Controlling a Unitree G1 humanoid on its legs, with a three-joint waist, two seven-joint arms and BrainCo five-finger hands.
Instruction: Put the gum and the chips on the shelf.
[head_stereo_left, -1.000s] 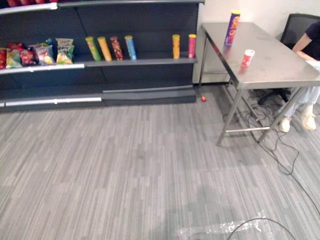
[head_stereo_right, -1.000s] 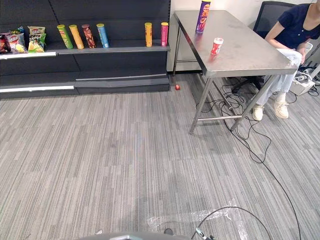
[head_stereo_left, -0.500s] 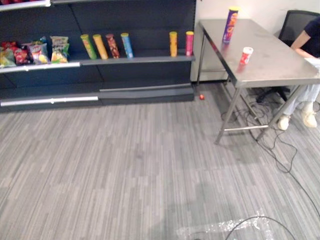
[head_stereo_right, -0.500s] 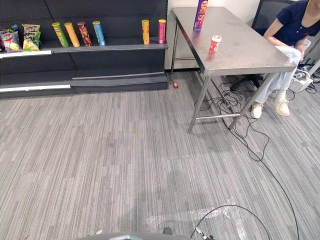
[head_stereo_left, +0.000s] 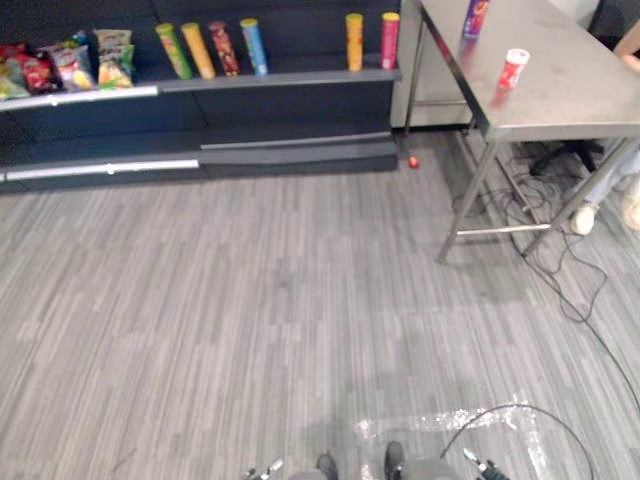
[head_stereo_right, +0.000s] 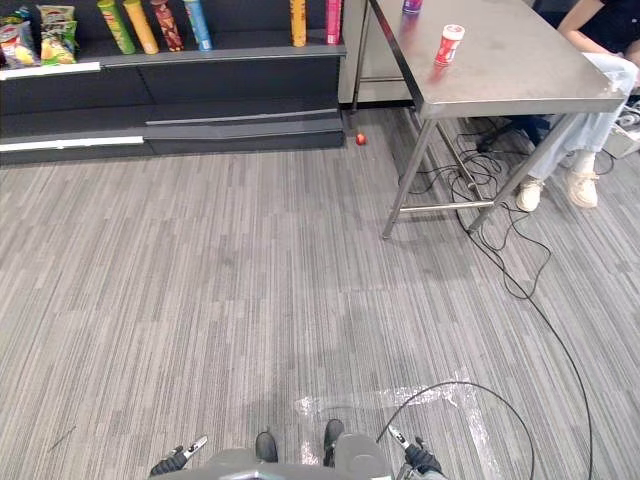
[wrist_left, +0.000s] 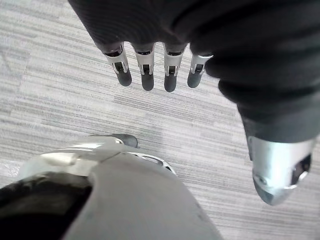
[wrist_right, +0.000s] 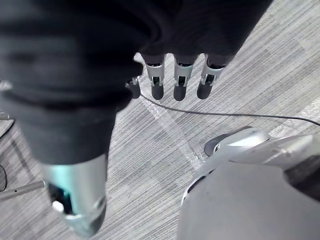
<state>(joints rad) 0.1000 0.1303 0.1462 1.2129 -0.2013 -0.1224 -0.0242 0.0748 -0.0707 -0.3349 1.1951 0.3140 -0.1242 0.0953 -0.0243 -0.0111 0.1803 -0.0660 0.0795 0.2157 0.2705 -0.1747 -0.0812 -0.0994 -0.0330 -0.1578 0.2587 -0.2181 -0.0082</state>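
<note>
The left hand (wrist_left: 147, 72) hangs with its fingers straight and slack and nothing in it. The right hand (wrist_right: 181, 82) hangs the same way, equally empty, and both are over bare floor (head_stereo_left: 250, 330). Outward from there in the eye views, the table (head_stereo_left: 570, 100) stands at about one o'clock, well apart from the robot, and both task things are on it. The gum (head_stereo_left: 513, 68), a small red-and-white tub, stands upright near the table's left edge. The chips (head_stereo_left: 476, 15), a purple can, stand beyond it toward twelve (the can's top is cut off). The shelf (head_stereo_left: 300, 76) runs from ten to twelve o'clock, with cans (head_stereo_left: 193, 50) in a row, bags (head_stereo_left: 70, 65) at its left end and a bare stretch between the blue and yellow cans. A red ball (head_stereo_left: 413, 162) lies at its foot, and a person (head_stereo_right: 600, 25) sits at two o'clock. The step in hand looks like the approach. It would go best by heading for one o'clock, stopping square to the table's long edge with both things in reach, then taking one in each hand.
</note>
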